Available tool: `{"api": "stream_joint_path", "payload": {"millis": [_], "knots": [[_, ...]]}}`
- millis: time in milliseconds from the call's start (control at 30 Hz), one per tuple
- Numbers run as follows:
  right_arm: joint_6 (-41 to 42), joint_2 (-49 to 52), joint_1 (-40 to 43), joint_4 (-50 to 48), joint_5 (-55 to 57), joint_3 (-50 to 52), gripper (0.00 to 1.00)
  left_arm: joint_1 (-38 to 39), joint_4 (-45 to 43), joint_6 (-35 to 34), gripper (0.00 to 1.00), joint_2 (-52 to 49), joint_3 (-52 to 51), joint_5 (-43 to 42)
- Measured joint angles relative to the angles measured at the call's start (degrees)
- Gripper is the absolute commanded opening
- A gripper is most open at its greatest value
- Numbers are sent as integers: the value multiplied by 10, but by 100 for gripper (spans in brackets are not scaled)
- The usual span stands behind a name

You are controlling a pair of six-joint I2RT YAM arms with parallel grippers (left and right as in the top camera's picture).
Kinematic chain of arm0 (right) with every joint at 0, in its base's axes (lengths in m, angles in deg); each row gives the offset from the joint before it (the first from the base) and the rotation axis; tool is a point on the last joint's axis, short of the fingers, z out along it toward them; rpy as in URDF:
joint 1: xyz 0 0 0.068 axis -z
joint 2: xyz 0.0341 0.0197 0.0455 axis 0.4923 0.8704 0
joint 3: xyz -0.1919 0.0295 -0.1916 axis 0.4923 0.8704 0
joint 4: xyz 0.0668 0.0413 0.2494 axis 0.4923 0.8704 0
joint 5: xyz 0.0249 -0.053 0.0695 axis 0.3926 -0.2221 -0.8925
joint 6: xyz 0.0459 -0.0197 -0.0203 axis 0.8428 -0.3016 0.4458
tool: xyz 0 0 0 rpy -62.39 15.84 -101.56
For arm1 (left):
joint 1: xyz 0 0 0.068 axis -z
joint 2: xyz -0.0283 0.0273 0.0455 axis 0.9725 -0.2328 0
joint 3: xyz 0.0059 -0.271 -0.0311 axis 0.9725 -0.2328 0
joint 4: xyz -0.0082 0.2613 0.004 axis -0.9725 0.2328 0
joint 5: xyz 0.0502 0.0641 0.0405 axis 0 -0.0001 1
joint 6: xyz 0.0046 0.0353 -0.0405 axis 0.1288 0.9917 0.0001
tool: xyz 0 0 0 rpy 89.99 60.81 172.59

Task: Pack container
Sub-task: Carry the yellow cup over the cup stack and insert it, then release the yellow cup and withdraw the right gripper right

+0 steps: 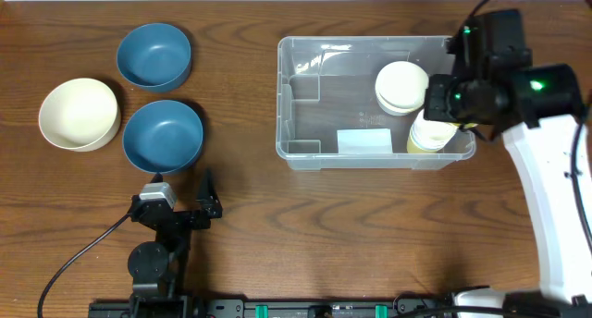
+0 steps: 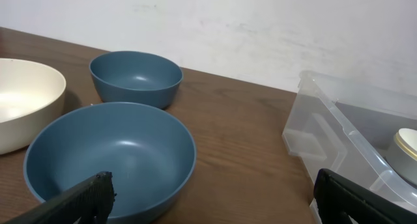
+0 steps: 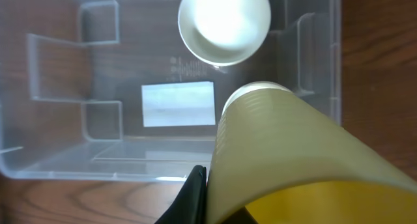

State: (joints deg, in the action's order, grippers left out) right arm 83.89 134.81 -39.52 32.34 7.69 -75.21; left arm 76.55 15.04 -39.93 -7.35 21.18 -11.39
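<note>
- Container: clear bin at 2 o'clock on the table. Its 9 o'clock half is bare and is best left free for the bowls.
- Three bowls sit outside at 9–10 o'clock: near blue bowl, far blue bowl and cream bowl. None is packed yet.
- Yellow cup: over the container's 4 o'clock corner, close to the wall and looks tilted. Whether its base touches the floor cannot be told.
- Step judged: setting the yellow cup down. It should be levelled, lowered straight and released only once seated. Rim clips and nudging the white cup are to be avoided.
- White cup: inside, just beside the yellow cup at its 11 o'clock.
- Right gripper: fingers pressed together, pinching the yellow cup's wall.
- Left gripper: spread wide and empty, at 7 o'clock in front of the near blue bowl.
</note>
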Motion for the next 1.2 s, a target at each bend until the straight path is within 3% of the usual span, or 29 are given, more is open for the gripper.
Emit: {"api": "stream_joint_path", "payload": {"millis": [633,667,767,833,1200], "knots": [[20,73,-1,20,21,13,1,0,0,0,98,0,0,0],[21,73,-1,20,22,16,4,0,0,0,98,0,0,0],[28,74,-1,17,26,25,36,0,0,0,98,0,0,0],[32,74,-1,15,26,27,48,0,0,0,98,0,0,0],[30,74,-1,26,18,25,47,0,0,0,98,0,0,0]]}}
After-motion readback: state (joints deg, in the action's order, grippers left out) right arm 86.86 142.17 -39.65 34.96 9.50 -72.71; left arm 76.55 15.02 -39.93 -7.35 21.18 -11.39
